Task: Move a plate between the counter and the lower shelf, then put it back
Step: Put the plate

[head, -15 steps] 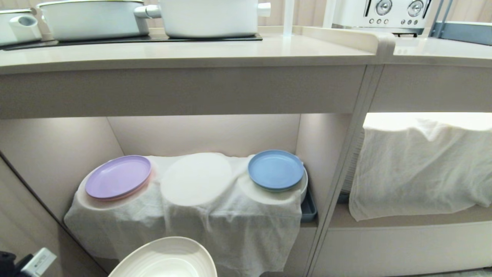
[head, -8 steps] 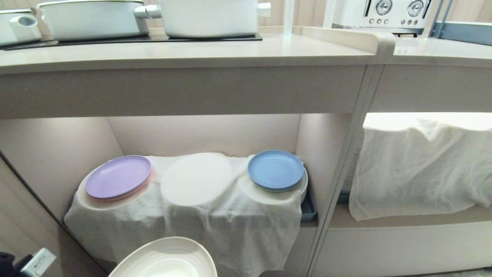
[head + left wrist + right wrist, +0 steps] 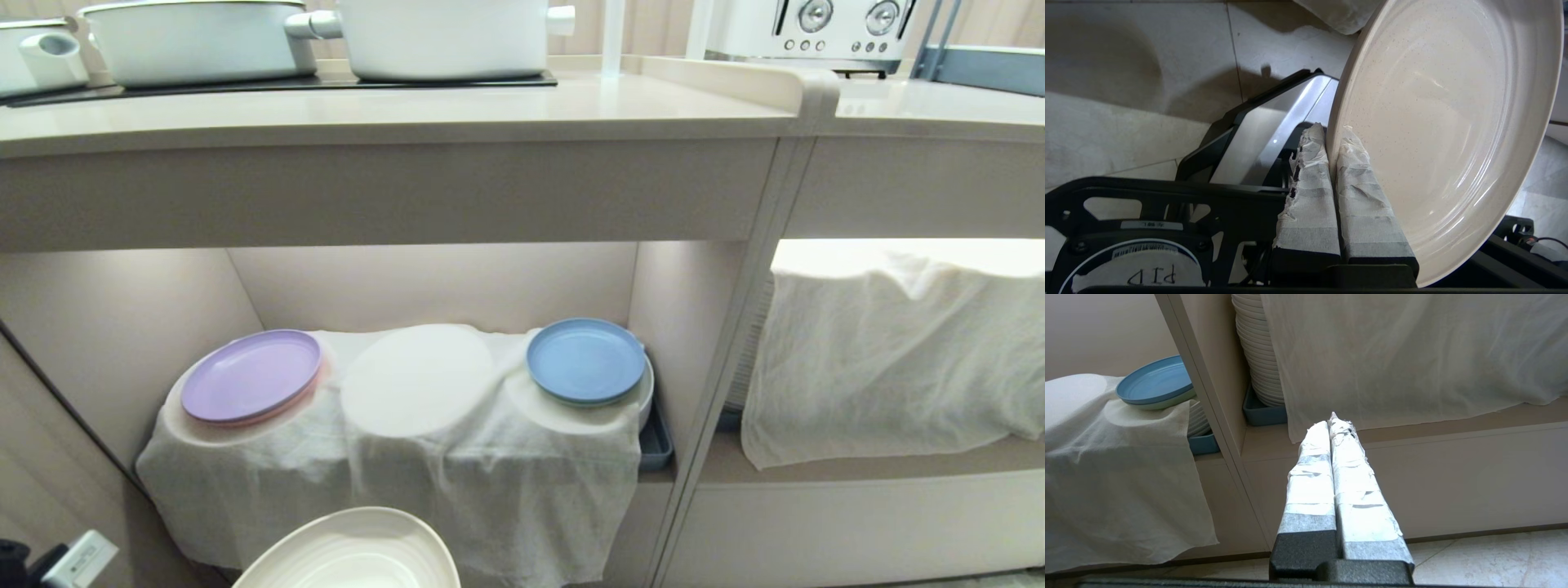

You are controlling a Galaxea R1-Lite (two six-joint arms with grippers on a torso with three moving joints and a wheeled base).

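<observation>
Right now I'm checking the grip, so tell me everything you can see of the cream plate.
The plate is round, glossy cream with fine speckles, faint concentric rings and a low raised rim; it looks ceramic. The left claw, shut, pinches its rim between taped fingers. It hangs low, in front of the lower shelf, resting on nothing else.
</observation>
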